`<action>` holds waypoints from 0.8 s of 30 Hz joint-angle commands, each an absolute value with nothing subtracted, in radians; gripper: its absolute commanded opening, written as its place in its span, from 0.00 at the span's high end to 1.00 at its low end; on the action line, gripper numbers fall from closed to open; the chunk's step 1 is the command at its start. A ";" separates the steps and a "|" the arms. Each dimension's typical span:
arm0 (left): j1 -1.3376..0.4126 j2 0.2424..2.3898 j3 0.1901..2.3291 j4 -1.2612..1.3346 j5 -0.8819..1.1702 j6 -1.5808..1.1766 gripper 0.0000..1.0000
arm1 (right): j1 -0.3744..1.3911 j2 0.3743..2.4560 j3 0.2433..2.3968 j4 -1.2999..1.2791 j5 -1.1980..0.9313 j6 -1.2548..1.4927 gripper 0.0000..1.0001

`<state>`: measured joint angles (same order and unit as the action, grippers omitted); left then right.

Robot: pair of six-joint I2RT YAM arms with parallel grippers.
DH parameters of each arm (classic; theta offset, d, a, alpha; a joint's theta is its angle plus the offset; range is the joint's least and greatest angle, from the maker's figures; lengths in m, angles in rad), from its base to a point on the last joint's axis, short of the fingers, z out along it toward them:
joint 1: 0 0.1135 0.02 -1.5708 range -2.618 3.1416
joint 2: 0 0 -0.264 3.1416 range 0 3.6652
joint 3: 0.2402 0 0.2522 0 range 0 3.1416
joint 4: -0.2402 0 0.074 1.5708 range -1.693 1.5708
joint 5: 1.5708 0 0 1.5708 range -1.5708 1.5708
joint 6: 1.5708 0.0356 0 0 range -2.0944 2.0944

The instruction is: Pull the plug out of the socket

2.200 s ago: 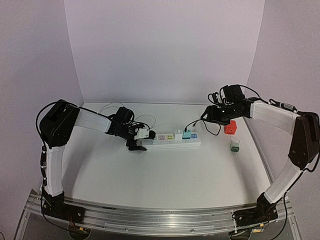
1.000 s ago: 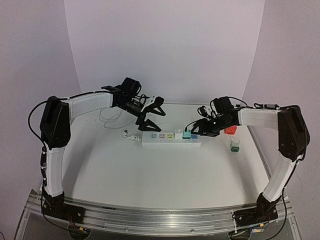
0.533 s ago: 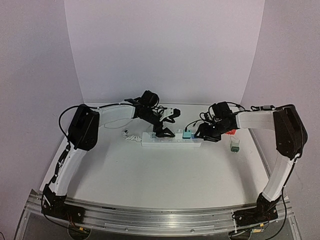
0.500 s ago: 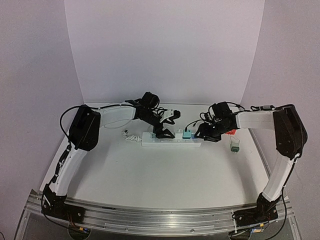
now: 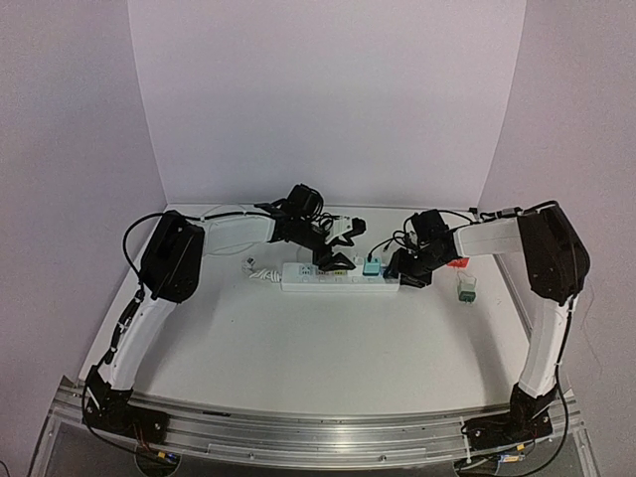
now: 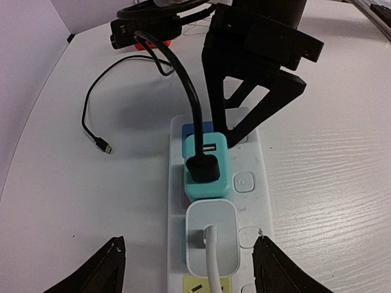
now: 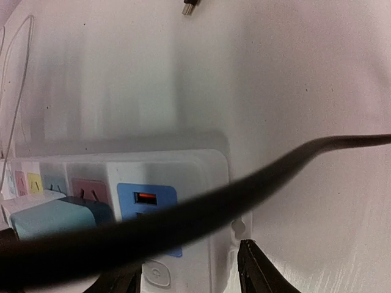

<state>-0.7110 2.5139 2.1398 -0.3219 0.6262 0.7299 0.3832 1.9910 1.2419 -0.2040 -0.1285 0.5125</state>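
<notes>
socket (image 5: 338, 278) near the worktop (image 5: 298, 358) back edge, loads of room in front, left gripper (image 6: 189, 255) spread wide either side of white plug (image 6: 211, 244), right gripper (image 7: 183, 276) at socket's right end, grip unclear behind black cable (image 7: 214, 207)

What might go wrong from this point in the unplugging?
1. The left fingers straddle the white plug, but the teal plug sits tight beside it. Closing off-centre might catch both.
2. The black cable from the teal plug runs close past the right fingers and may snag.
3. Those fingers sit only at the end of the power strip, so the strip may lift with the plug.
</notes>
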 commanded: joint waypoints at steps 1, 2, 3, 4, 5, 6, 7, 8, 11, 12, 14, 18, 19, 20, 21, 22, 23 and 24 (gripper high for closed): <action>-0.730 2.534 2.129 -0.257 0.617 0.685 0.34 | 0.390 2.019 1.266 -0.175 -0.124 0.565 0.50; -0.731 2.537 2.129 -0.254 0.614 0.682 0.37 | 0.392 2.021 1.264 -0.173 -0.130 0.568 0.50; -0.733 2.539 2.128 -0.253 0.612 0.683 0.39 | 0.390 2.023 1.264 -0.171 -0.135 0.569 0.50; -0.733 2.540 2.126 -0.253 0.611 0.685 0.42 | 0.390 2.024 1.262 -0.169 -0.138 0.571 0.50; -0.734 2.540 2.123 -0.254 0.611 0.687 0.45 | 0.390 2.026 1.261 -0.168 -0.142 0.573 0.51; -0.735 2.540 2.120 -0.255 0.611 0.687 0.49 | 0.391 2.027 1.259 -0.166 -0.145 0.575 0.51; -0.735 2.540 2.117 -0.255 0.611 0.687 0.51 | 0.391 2.028 1.258 -0.166 -0.149 0.577 0.51; -0.735 2.538 2.115 -0.256 0.611 0.688 0.53 | 0.390 2.029 1.258 -0.165 -0.152 0.579 0.51; -0.735 2.540 2.112 -0.257 0.609 0.691 0.55 | 0.391 2.033 1.261 -0.163 -0.162 0.588 0.52; -0.735 2.540 2.111 -0.261 0.608 0.695 0.55 | 0.391 2.033 1.260 -0.163 -0.165 0.589 0.52; -0.737 2.541 2.109 -0.270 0.601 0.708 0.55 | 0.390 2.031 1.260 -0.163 -0.168 0.592 0.52; -0.739 2.544 2.096 -0.280 0.576 0.728 0.56 | 0.391 2.025 1.256 -0.162 -0.165 0.592 0.52; -0.738 2.545 2.094 -0.280 0.573 0.729 0.57 | 0.392 2.026 1.256 -0.162 -0.165 0.592 0.52; -0.738 2.545 2.092 -0.280 0.573 0.729 0.60 | 0.392 2.026 1.256 -0.161 -0.167 0.593 0.52; -0.740 2.544 2.091 -0.279 0.573 0.730 0.62 | 0.391 2.028 1.257 -0.161 -0.168 0.594 0.52; -0.741 2.545 2.089 -0.279 0.572 0.732 0.63 | 0.391 2.030 1.257 -0.161 -0.169 0.594 0.52; -0.742 2.546 2.087 -0.278 0.571 0.735 0.65 | 0.391 2.031 1.258 -0.161 -0.169 0.595 0.52; -0.742 2.546 2.083 -0.277 0.571 0.735 0.68 | 0.391 2.032 1.259 -0.160 -0.170 0.595 0.52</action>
<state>-0.7344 2.5259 2.0939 -0.2874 0.5830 0.7203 0.3824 2.0048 1.2419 -0.1636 -0.1497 0.5815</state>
